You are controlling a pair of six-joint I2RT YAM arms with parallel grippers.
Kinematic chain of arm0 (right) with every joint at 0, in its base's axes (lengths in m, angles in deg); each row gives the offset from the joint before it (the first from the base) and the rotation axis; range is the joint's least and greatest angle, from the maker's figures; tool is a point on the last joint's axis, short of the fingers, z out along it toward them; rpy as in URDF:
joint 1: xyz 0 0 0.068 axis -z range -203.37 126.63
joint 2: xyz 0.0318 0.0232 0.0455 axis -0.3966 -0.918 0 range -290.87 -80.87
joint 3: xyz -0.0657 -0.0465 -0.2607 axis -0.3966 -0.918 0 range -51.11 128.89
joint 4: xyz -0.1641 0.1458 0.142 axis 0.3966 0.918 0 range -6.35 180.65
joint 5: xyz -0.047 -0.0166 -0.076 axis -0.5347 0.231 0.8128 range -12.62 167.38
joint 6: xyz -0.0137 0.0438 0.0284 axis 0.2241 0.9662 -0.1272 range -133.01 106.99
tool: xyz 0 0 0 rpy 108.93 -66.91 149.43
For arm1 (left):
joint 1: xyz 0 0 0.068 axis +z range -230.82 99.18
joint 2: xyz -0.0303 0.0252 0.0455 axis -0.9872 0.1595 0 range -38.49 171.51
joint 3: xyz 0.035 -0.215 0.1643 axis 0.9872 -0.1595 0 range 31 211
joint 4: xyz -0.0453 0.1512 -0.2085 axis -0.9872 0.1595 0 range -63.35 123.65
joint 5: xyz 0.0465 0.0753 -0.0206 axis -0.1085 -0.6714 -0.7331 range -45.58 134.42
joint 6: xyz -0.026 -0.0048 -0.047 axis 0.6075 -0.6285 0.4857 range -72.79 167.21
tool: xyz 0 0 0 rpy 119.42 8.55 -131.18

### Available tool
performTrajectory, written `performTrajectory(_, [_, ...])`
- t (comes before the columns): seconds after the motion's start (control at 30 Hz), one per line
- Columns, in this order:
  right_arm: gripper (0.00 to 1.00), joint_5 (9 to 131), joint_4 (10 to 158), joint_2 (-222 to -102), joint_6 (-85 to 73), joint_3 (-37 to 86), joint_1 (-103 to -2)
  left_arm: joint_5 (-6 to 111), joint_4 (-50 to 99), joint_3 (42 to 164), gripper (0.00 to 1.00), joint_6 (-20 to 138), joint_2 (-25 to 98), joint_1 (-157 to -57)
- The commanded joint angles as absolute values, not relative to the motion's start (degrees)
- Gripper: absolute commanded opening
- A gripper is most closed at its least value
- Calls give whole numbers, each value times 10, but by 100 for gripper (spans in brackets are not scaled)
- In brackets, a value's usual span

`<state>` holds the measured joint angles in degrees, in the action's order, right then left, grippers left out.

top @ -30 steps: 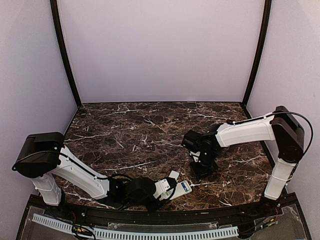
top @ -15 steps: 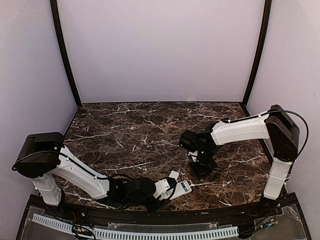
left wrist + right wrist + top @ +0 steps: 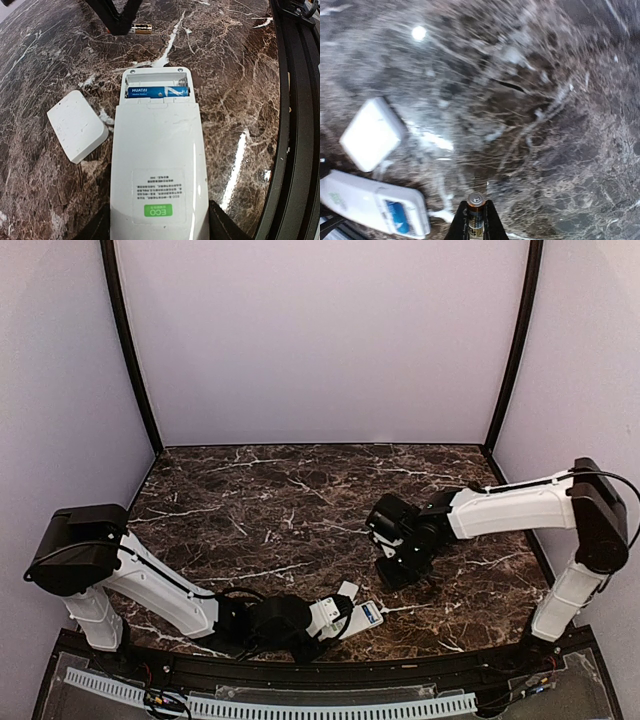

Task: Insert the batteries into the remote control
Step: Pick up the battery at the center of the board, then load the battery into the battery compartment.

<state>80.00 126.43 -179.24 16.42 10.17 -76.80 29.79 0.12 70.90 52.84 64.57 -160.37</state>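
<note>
Right gripper (image 3: 476, 205) has closed — battery (image 3: 475, 216) clamped between its fingers (image 3: 459, 226).

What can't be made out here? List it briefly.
Left wrist view: button face of the white rectangular plastic remote control, turned down.
Same view: left gripper fingertips, cut off by bottom edge.
Right wrist view: label on small cylindrical battery in right gripper, motion-blurred.

Brightly, evenly lit from overhead in the top view, with faint soft shadows on the glossy desk (image 3: 300, 490). Sharp in the left wrist view: legible print on the remote control (image 3: 157, 165), white glare streaks to its right. Heavily motion-blurred in the right wrist view, veins smeared into arcs, one round reflection upper left; near crisp only at the battery (image 3: 475, 212).
</note>
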Motion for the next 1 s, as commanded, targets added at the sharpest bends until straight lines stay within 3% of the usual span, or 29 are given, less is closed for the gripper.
performTrajectory(0.0, [0,777,1028,-1685,159,26,-818,292,103,684,0,520,668,-1598])
performTrajectory(0.13, [0,800,896,-1642,173,-53,-858,293,99,681,0,526,670,-1597])
performTrajectory(0.4, [0,804,773,-1611,177,-155,-865,314,94,676,0,540,676,-1591])
performTrajectory(0.97, [0,801,712,-1590,143,-224,-865,349,89,678,0,542,705,-1585])
